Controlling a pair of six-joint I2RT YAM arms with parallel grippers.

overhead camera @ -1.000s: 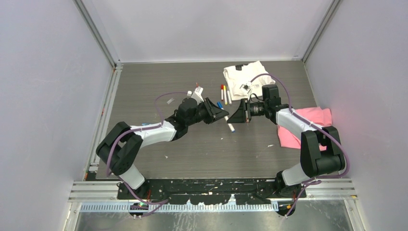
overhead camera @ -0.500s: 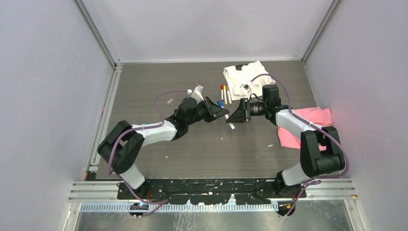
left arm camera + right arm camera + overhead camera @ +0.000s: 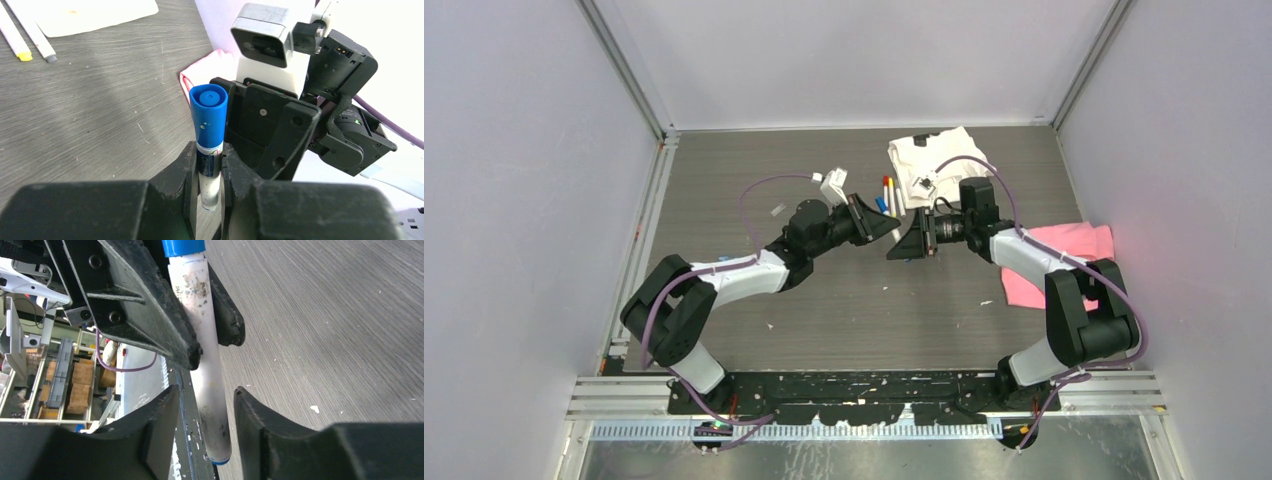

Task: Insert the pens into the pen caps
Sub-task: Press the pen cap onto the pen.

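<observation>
Two arms meet over mid-table. Left gripper (image 3: pixel 207 156) is clamped on a white pen (image 3: pixel 199 315), its blue cap (image 3: pixel 208 105) fitted. Right gripper (image 3: pixel 206 407) stands parted, fingers (image 3: pixel 257 415) flanking the pen's tail (a gap shows on each side). Spare pens (image 3: pixel 890 193) lie beside the white cloth (image 3: pixel 934 160).

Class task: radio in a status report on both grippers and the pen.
Left gripper shut on pen, blue cap on. Right gripper open around pen, not gripping. No obstruction seen.
</observation>
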